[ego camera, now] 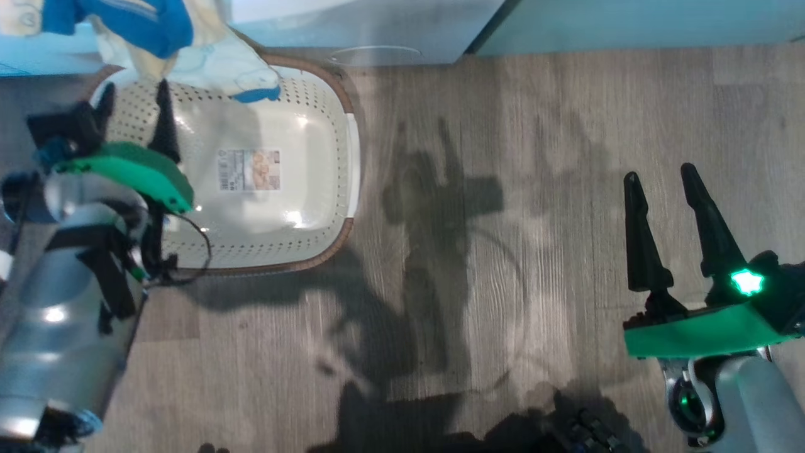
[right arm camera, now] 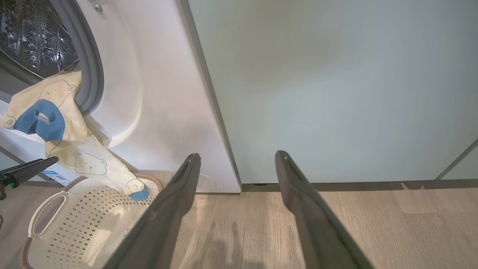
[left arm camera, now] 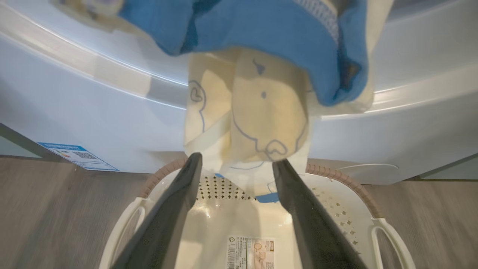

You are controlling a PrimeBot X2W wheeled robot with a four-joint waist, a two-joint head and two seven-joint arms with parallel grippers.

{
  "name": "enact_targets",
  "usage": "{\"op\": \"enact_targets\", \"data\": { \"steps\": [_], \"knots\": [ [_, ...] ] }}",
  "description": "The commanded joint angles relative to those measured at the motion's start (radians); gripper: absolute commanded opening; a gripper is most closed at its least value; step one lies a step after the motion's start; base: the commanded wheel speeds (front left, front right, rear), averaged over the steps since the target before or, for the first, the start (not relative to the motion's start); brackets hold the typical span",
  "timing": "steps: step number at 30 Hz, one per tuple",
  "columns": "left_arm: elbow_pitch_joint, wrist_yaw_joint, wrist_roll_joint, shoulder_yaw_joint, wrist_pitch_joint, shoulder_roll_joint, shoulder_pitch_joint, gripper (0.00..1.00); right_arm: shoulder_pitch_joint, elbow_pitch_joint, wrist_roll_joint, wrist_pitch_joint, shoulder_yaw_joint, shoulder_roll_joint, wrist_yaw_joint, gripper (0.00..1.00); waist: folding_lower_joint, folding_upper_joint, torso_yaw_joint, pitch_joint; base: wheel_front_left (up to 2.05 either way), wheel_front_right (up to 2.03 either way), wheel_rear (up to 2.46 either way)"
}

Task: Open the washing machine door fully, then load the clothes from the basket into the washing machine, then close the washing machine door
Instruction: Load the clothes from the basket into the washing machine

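Left hand [left arm camera: 238,160]: fingers spread wide, nothing between them. It hangs over the basket [ego camera: 302,113], fingertips pointing at the front of the washing machine [left arm camera: 74,112].

The clothes [left arm camera: 261,112]: a pale-yellow bear-print piece with a blue part, straight ahead of my left fingertips and just beyond them. I cannot tell whether the tips touch the cloth. The top end is draped over the lip of the machine's opening, above the hand. The bottom end trails down to the basket's far rim, ahead of the hand and just below the tips. The long axis runs up and away from me, roughly in line with my fingers. Inside the basket, under the hand, I see bare plastic and a label [left arm camera: 250,254].

Right hand [ego camera: 660,176]: fingers also spread, holding nothing. It hangs over the floor [ego camera: 503,126], well apart from the basket. From it the garment lies far off to its left, and a pale-green cabinet [right arm camera: 336,93] stands dead ahead.

Judgement: the left hand is much the nearer. The coming move is probably a short reach forward and up along the hanging cloth, pinching it low and feeding it over the lip into the drum [right arm camera: 33,37]. Risk: the piece slides back into the basket.
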Motion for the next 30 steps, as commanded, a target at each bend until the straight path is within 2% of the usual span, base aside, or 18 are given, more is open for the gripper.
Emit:
{"op": "enact_targets", "data": {
  "steps": [1, 8, 21, 22, 23, 30],
  "knots": [
    [0.000, -0.004, 0.019, 0.042, -0.006, 0.054, -0.026, 1.00, -0.001, -0.032, 0.011, -0.007, 0.024, -0.013, -0.003, 1.00, -0.0002, 0.0000, -0.014, 0.017, 0.00, 0.00, 0.00],
    [0.098, 0.015, 0.072, 0.071, -0.006, 0.085, -0.118, 1.00, -0.014, -0.032, 0.033, -0.007, 0.040, -0.013, -0.003, 1.00, -0.0002, 0.0000, -0.043, 0.051, 0.00, 0.00, 0.00],
    [0.188, 0.004, 0.117, 0.081, -0.006, 0.117, -0.209, 1.00, -0.032, -0.032, 0.051, -0.007, 0.046, -0.013, -0.003, 1.00, -0.0002, 0.0000, -0.069, 0.085, 0.00, 0.00, 0.00],
    [0.196, 0.002, 0.119, 0.086, -0.006, 0.119, -0.216, 0.30, -0.034, -0.032, 0.053, -0.007, 0.046, -0.013, -0.003, 1.00, -0.0002, 0.0000, -0.072, 0.087, 0.00, 0.00, 0.00],
    [0.197, 0.004, 0.122, 0.089, -0.006, 0.118, -0.219, 0.00, -0.036, -0.031, 0.054, -0.007, 0.046, -0.013, -0.003, 1.00, -0.0002, 0.0000, -0.072, 0.087, 0.00, 0.00, 0.00],
    [0.195, -0.004, 0.132, 0.095, -0.006, 0.106, -0.214, 0.00, -0.036, -0.031, 0.052, -0.007, 0.035, -0.013, -0.003, 1.00, -0.0002, 0.0000, -0.068, 0.084, 0.00, 0.00, 0.00]
  ]
}}
